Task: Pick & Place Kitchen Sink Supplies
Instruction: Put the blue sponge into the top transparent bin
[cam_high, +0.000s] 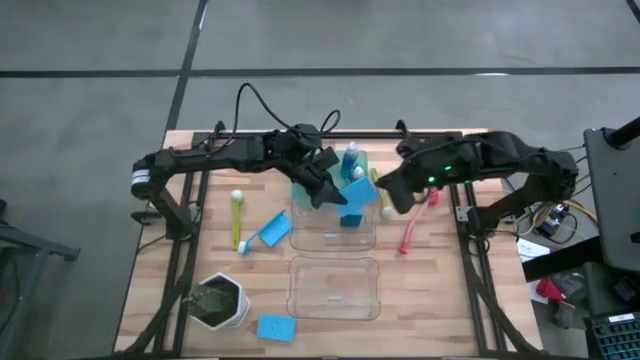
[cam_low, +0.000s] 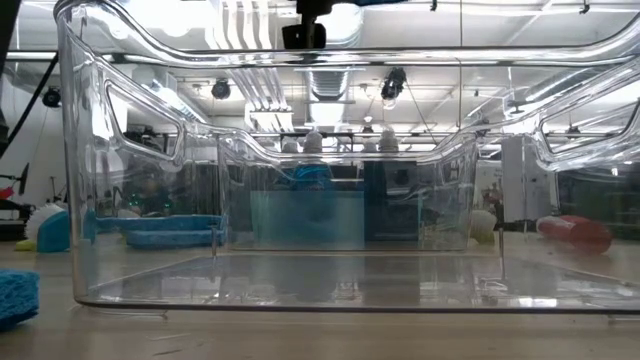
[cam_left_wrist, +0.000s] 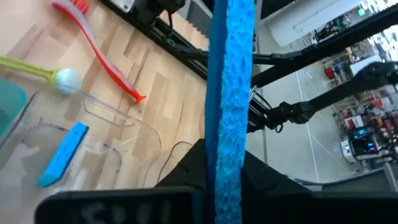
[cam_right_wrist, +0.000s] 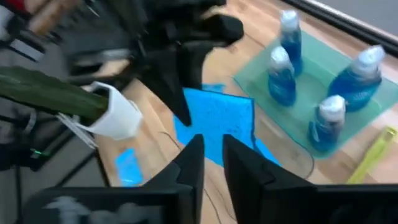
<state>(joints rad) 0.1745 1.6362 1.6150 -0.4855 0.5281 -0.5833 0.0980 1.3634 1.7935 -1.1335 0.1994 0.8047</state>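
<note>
sponge (cam_left_wrist: 231, 93) | edge-on, clamped between left fingers (cam_left_wrist: 186, 180) | over bin (cam_high: 333, 228)

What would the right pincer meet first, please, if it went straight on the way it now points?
Most likely the blue sponge held up by the left pincer: in the right wrist view it sits just past the right pincer, with the clear bin under it. Depth is hard to judge, so it may fall slightly short.
</note>
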